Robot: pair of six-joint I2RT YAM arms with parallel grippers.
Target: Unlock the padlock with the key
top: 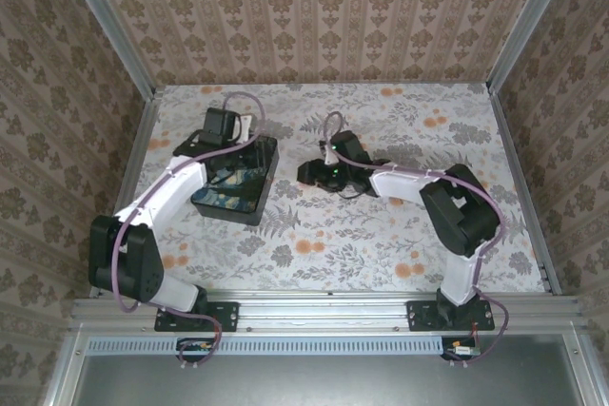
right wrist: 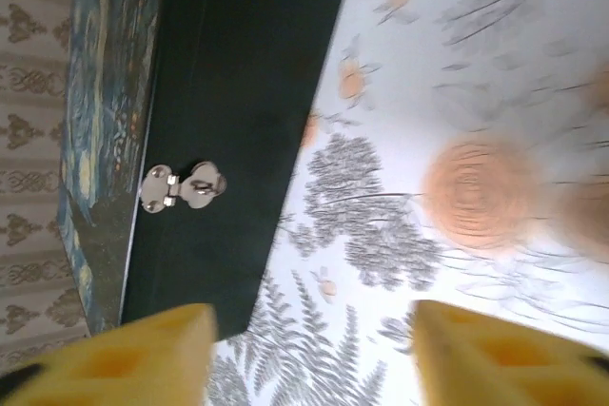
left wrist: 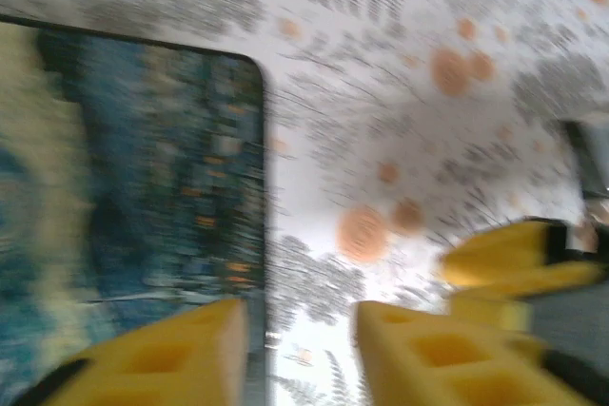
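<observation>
**1. Left gripper** (left wrist: 303, 322). Yellow fingers (left wrist: 181, 354) parted to a middling gap, with nothing between them. We record one finger over the painted lid and the other over bare desk, so the gap straddles the lid's edge.

**2. Black box** (top: 233, 199), blue-and-yellow painted lid. It sits left of the desk's middle in the top view, under the left wrist. One rounded lid corner shows ahead of the left gripper.

**3. Yellow blocky form** (left wrist: 519, 259) with a grey part, just beside the finger that is over the desk. It is too blurred for us to tell whether this is the padlock, so we cannot tell the padlock's place, heading or long axis.

**4. Right gripper** (right wrist: 314, 319). Fingers spread wide and empty, over the desk close beside the box's dark side wall. A box corner lies near one finger.

**5. Silver latch** (right wrist: 181, 187). It is on that wall, lying across the seam under the lid.

**6. Desk** (top: 381, 235), floral. We note a narrow open strip between the box and the right gripper. There is broad bare room toward the near rail (top: 324, 306) and the right side. Papered walls (top: 314, 16) close three sides.
</observation>
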